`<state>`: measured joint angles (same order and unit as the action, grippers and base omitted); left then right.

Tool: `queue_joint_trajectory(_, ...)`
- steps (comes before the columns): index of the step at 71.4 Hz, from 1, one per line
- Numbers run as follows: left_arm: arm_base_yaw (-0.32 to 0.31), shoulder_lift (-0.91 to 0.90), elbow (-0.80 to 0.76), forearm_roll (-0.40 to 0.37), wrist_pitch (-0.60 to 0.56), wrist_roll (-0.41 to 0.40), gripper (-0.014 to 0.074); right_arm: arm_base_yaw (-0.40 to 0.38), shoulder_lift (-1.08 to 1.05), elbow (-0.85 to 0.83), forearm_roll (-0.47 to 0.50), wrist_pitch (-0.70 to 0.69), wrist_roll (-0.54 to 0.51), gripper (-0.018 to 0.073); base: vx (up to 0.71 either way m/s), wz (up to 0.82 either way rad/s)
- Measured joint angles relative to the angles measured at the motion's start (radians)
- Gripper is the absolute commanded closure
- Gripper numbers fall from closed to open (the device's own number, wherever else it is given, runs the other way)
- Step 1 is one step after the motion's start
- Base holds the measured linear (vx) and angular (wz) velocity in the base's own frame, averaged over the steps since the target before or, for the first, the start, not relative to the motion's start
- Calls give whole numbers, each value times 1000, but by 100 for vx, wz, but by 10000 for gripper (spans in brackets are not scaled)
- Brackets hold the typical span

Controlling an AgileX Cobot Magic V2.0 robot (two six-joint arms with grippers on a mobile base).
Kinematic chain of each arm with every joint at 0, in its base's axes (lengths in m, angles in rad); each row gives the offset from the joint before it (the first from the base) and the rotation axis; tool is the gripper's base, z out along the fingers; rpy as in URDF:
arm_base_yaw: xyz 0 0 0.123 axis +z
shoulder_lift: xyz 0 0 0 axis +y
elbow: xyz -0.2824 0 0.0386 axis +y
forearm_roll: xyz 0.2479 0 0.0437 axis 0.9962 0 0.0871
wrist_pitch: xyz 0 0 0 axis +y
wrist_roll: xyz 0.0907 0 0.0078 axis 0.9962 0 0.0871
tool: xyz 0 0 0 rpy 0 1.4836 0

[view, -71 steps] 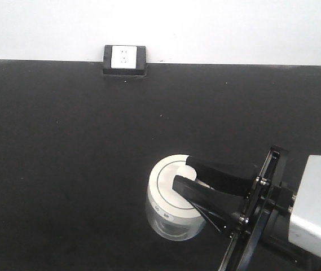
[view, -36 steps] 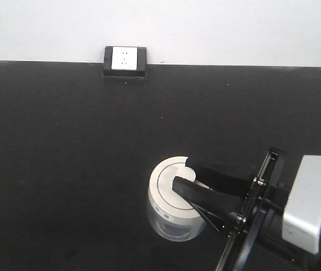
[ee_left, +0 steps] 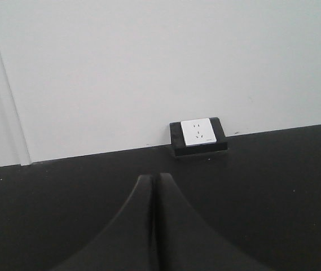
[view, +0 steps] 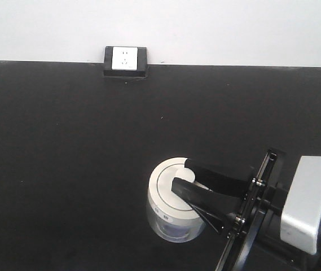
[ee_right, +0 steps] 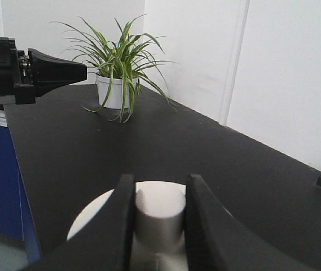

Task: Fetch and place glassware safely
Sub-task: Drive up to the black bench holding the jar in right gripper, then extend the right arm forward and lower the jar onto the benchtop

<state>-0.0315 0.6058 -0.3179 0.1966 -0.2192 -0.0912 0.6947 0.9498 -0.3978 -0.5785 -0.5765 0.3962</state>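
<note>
A matte black bench (view: 64, 169) is backed by a white wall (view: 216, 28); a socket box (view: 125, 60) is set at its rear edge and a potted plant (ee_right: 118, 68) at one end. The glass jar (view: 168, 220) is seen front-right, its lid knob clamped by the right tool (view: 183, 174); the left tool (ee_left: 153, 186) is closed on nothing.

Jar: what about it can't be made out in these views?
- Front view: jar right side, hidden by right gripper.
- Front view: lid rim marks, too small to read.
- Right wrist view: glass body, covered by lid and fingers.
- Left wrist view: jar out of frame.
</note>
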Motion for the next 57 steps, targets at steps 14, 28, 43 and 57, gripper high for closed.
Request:
queue_joint_trajectory(14,0,0,0,0,0,0,603,0,0,0,0,0,0,563,0,0)
queue_joint_trajectory(28,0,0,0,0,-1,0,603,0,0,0,0,0,0,563,0,0)
queue_joint_trajectory(43,0,0,0,0,-1,0,603,0,0,0,55,6,0,561,0,0)
queue_joint_trajectory(57,0,0,0,0,-1,0,603,0,25,0,246,41,-95,560,0,0)
